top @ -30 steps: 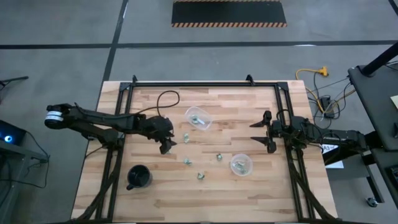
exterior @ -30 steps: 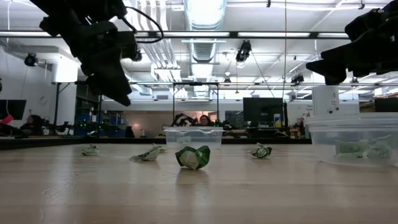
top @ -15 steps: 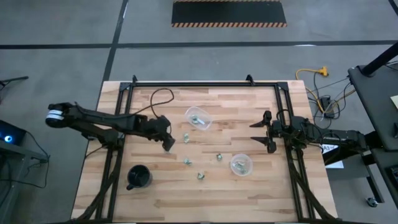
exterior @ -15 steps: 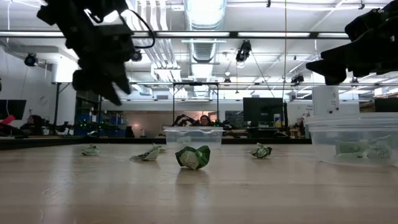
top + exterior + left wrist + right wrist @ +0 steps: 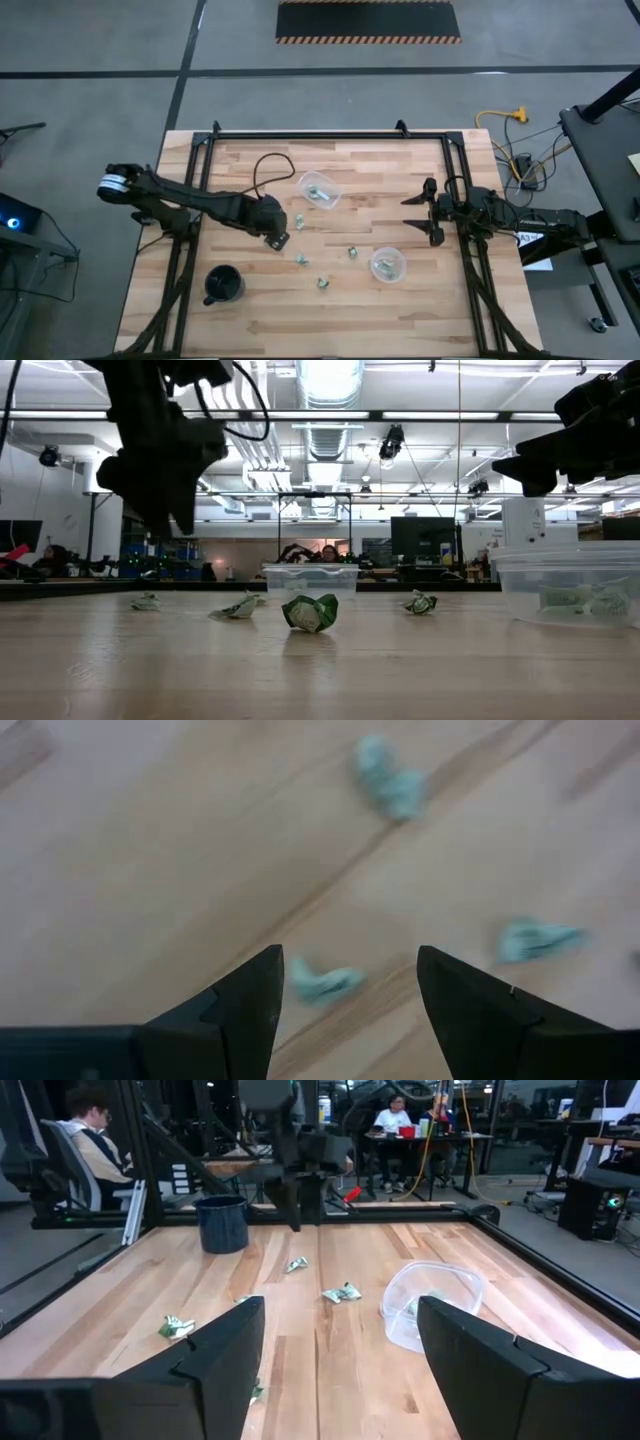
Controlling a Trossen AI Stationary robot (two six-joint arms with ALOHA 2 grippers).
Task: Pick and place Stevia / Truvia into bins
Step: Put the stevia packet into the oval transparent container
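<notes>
Several crumpled pale green Stevia packets lie loose on the wood: one (image 5: 300, 220), one (image 5: 300, 260), one (image 5: 322, 283) and one (image 5: 352, 252). One clear cup (image 5: 320, 190) stands near the table's middle and another (image 5: 387, 264) closer to the near edge; both hold green packets. My left gripper (image 5: 279, 241) hangs open above the table, pointing down. In its wrist view (image 5: 345, 955) a packet (image 5: 325, 982) lies below the gap between the fingers, untouched. My right gripper (image 5: 418, 212) waits open at the right side, above the table.
A black mug (image 5: 222, 285) stands near the left near corner. A black cable (image 5: 268, 160) loops over the wood behind the left arm. A black metal frame (image 5: 330, 135) borders the table. In the low view the near cup (image 5: 568, 585) stands at the right.
My left gripper has shifted a little toward the table's right and near edge, closer to the loose packets, and has tipped to point more steeply down. The right arm and the packets have stayed put.
</notes>
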